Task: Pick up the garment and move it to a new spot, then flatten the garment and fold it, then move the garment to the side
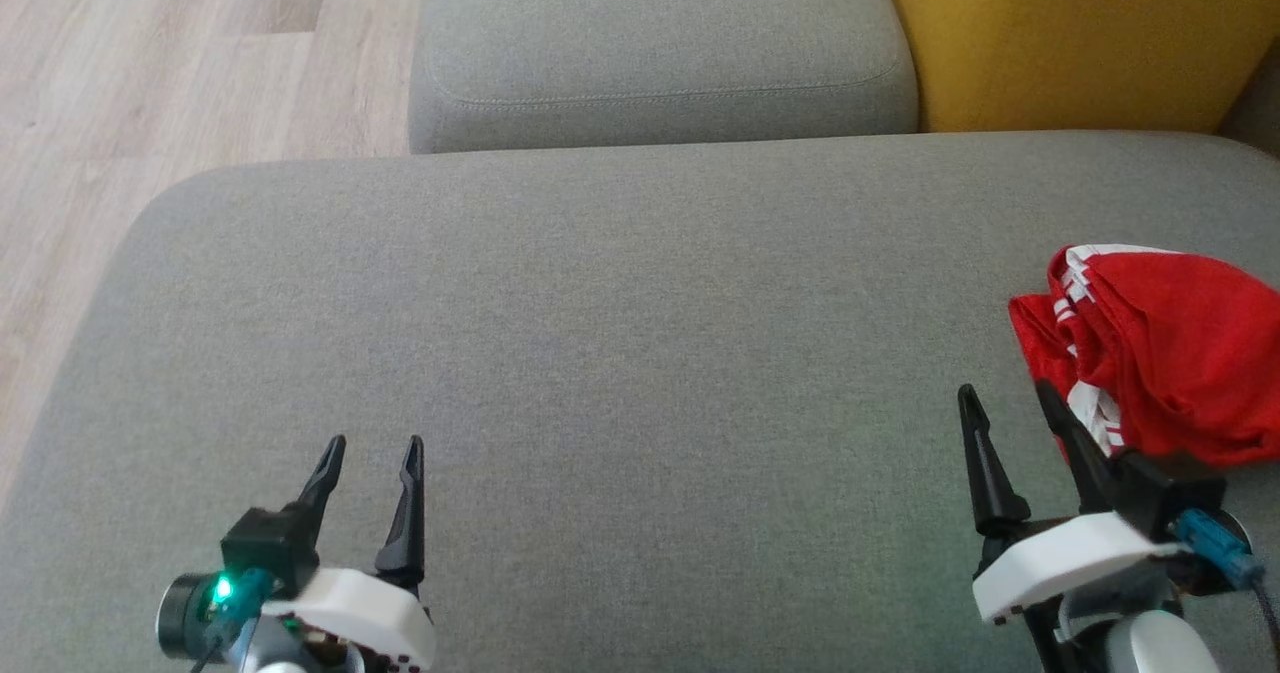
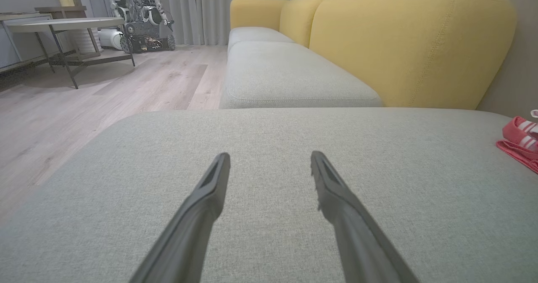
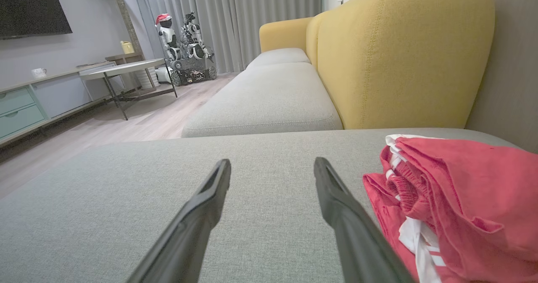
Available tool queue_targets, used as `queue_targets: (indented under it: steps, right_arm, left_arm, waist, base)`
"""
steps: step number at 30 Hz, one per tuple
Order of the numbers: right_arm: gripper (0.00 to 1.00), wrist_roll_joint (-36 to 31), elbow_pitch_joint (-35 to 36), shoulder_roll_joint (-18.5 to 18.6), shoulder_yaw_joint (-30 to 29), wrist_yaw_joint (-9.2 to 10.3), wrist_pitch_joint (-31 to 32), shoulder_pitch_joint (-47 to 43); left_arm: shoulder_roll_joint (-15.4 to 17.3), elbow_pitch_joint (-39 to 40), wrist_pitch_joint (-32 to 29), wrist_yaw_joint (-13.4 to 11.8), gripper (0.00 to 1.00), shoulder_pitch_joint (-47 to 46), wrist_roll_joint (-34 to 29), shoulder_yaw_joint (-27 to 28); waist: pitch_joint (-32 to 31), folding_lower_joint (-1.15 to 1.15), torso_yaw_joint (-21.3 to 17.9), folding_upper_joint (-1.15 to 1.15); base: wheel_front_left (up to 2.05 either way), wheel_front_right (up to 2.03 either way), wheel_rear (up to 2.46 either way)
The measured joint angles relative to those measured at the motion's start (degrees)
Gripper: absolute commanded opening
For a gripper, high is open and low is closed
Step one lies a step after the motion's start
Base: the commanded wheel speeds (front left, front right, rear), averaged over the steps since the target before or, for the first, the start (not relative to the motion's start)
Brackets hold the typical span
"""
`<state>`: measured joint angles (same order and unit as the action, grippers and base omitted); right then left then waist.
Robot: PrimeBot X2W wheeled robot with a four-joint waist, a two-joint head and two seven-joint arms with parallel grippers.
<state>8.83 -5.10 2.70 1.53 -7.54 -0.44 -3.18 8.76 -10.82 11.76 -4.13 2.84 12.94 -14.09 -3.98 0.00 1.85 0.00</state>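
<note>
**A:** Where's the garment [image 1: 1170,353]?

**B:** It's a red heap with white stripes at the right edge of the grey sofa cushion [image 1: 600,353]. It sits just beside the right end effector [image 1: 1005,388], which doesn't seem to touch it.

**A:** Is either one holding anything?

**B:** No, both are spread and empty. The left end effector [image 1: 376,441] hovers over bare cushion, well apart from the cloth.

**A:** Which step is this?

**B:** Hard to settle. The cloth looks bunched rather than neatly folded, though its far side runs out of the head view. That fits a garment waiting to be picked up, or one loosely folded and set aside.

**A:** Next move?

**B:** I wouldn't name one until that's clear.
</note>
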Motion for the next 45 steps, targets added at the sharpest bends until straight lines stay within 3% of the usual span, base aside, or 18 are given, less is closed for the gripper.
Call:
queue_targets:
  steps: [1,2,9,45]
  right_arm:
    - [1.0,0.0,0.0,0.0,0.0,0.0,0.2,0.0]
    - [0.0,0.0,0.0,0.0,0.0,0.0,0.2,0.0]
    - [0.0,1.5,-5.0,-0.1,0.1,0.0,0.5,-2.7]
    - [0.0,24.9,-6.3,-0.1,-2.1,0.0,2.0,-0.7]
  left_arm:
    - [0.0,0.0,0.0,0.0,1.0,0.0,0.0,0.0]
    - [0.0,-0.1,0.0,0.0,0.0,0.0,0.0,-0.1]
    - [-1.0,-4.7,-0.6,0.1,0.0,3.8,1.5,-0.2]
    - [-2.4,-4.6,-5.7,3.2,0.0,1.4,23.5,4.8]
  waist:
    - [0.0,0.0,0.0,0.0]
    - [0.0,0.0,0.1,0.0]
    - [0.1,0.0,0.0,0.0]
    - [1.3,0.0,-0.5,0.0]
  base:
    - [0.0,0.0,0.0]
    - [0.0,0.0,0.0]
    - [0.0,0.0,0.0]
    - [0.0,0.0,0.0]
